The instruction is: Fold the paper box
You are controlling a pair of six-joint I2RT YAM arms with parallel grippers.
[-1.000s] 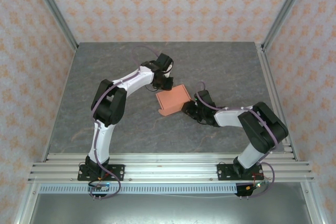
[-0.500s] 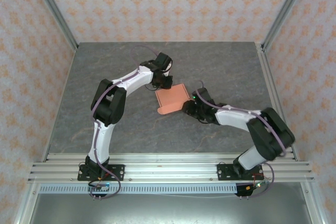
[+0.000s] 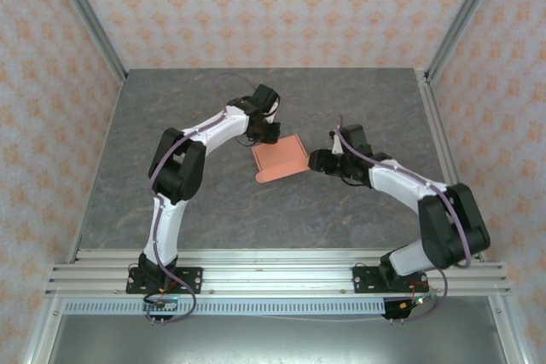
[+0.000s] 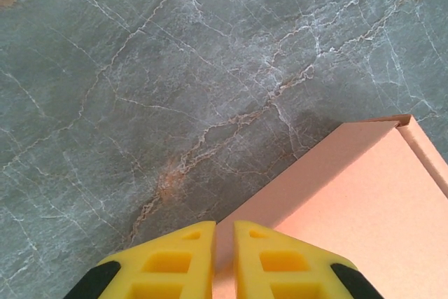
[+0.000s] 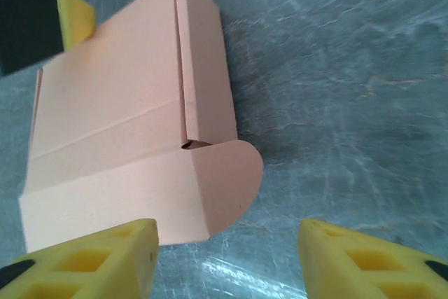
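The salmon-orange paper box (image 3: 281, 159) lies near the table's middle, partly folded, a shallow shape with raised walls. In the right wrist view the box (image 5: 119, 124) shows a lid panel, a side flap and a rounded tab (image 5: 227, 180) sticking out toward the camera. My left gripper (image 3: 267, 135) is at the box's far-left edge. In its own view the yellow fingers (image 4: 175, 260) stand almost together with the box's card wall (image 4: 364, 194) in the narrow gap. My right gripper (image 3: 316, 160) is just right of the box, open (image 5: 227, 264), the tab in front of its wide-spread fingers.
The grey marbled table (image 3: 171, 125) is walled by patterned panels, with metal posts at the back corners. An aluminium rail (image 3: 273, 274) carries both arm bases along the near edge. The left gripper's finger (image 5: 42, 15) shows at the box's far edge in the right wrist view.
My right arm has swung out to the right and its gripper has moved from the box's near-right corner to its right side. The box has shifted slightly. The left gripper stays at the far edge.
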